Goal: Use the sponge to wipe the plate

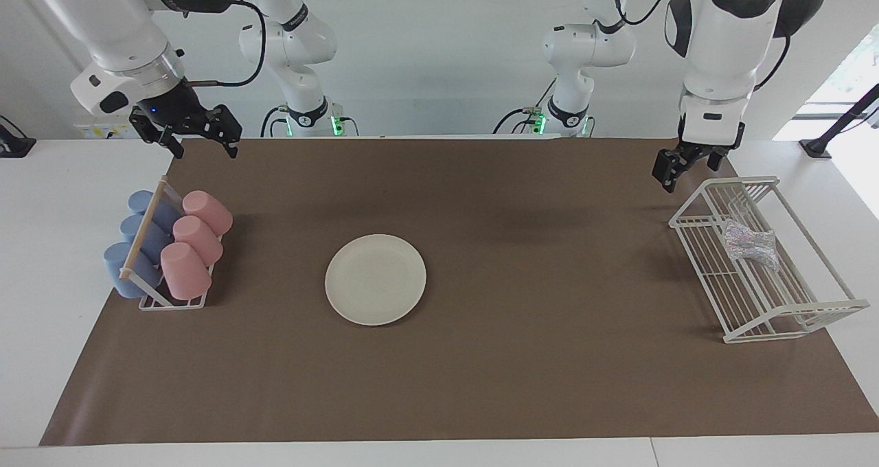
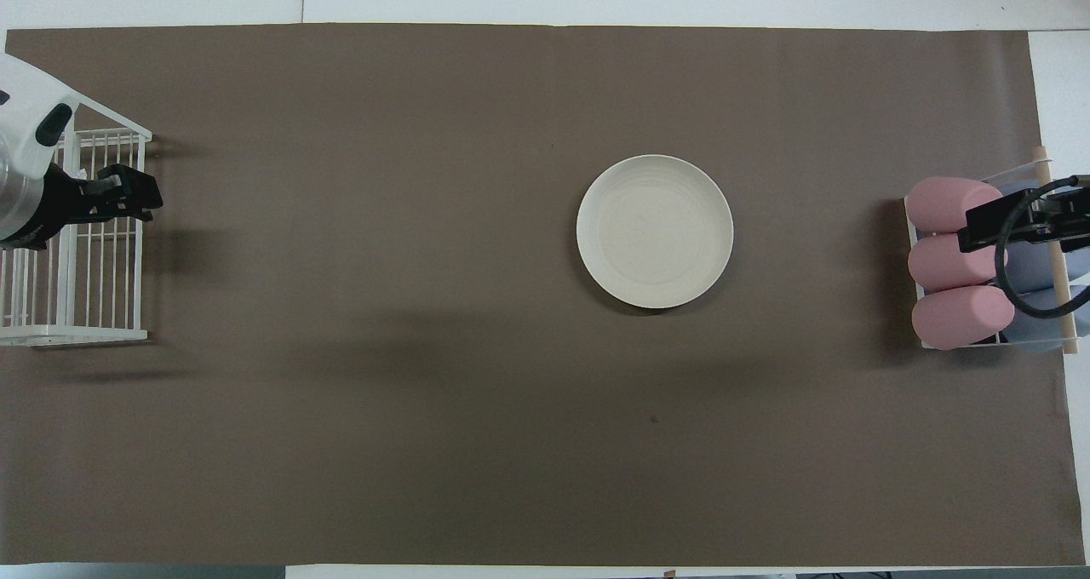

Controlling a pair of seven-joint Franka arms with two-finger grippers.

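Brown table mat [image 1: 481, 371]: spans work area under both arms.
White wire rack [image 1: 790, 316]: at left arm's end of mat, below left gripper [image 1: 676, 168]; gripper raised over rack's mat-side edge, fingers apart, empty.
Cup rack [image 1: 154, 302]: pink cups [image 1: 196, 237] and blue cups [image 1: 134, 247], below right gripper [image 1: 199, 144]; fingers apart, empty, arm waiting.
Plate [image 1: 375, 279]: mid-mat, well apart from both grippers.
Sponge [image 1: 750, 244]: in wire rack, below left gripper, not touched.
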